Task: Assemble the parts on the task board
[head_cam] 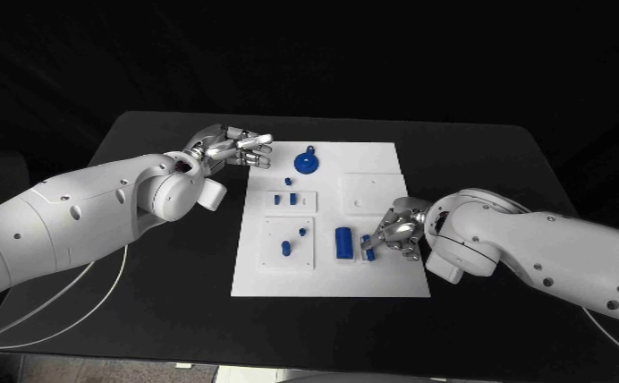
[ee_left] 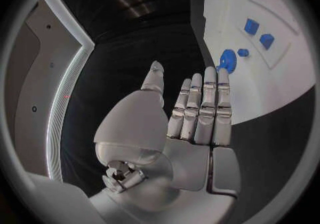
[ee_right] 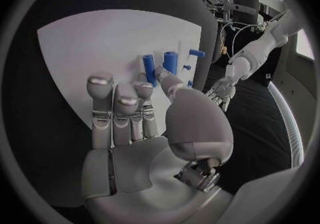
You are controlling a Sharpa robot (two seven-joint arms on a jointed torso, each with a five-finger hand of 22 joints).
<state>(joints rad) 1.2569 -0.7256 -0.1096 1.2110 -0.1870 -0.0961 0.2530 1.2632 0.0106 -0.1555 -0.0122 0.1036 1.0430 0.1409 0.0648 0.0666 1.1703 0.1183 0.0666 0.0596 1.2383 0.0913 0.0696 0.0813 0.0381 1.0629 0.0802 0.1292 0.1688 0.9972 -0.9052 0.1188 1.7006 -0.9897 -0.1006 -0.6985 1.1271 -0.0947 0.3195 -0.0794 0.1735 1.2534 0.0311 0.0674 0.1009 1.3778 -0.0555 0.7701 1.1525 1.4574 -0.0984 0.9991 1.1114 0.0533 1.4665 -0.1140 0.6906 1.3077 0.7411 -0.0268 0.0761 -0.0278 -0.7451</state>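
The white task board (head_cam: 374, 276) lies in the middle of the black table. A round blue disc part (head_cam: 307, 163) sits near its far edge. A tall blue cylinder (head_cam: 343, 242) and a shorter blue piece (head_cam: 368, 249) stand near the board's right side. My right hand (head_cam: 397, 231) hovers beside them with its fingers curled; its thumb (ee_right: 167, 82) reaches close to a blue cylinder (ee_right: 149, 69) and holds nothing. My left hand (head_cam: 233, 148) floats at the board's far left corner, fingers (ee_left: 203, 106) straight and empty, pointing toward the disc (ee_left: 227, 60).
Small blue pieces (head_cam: 285, 198) stand in a raised square block left of centre, and two more (head_cam: 294, 238) sit in a larger block below it. A white cable (head_cam: 78, 311) trails over the table's left front edge. The board's near end is bare.
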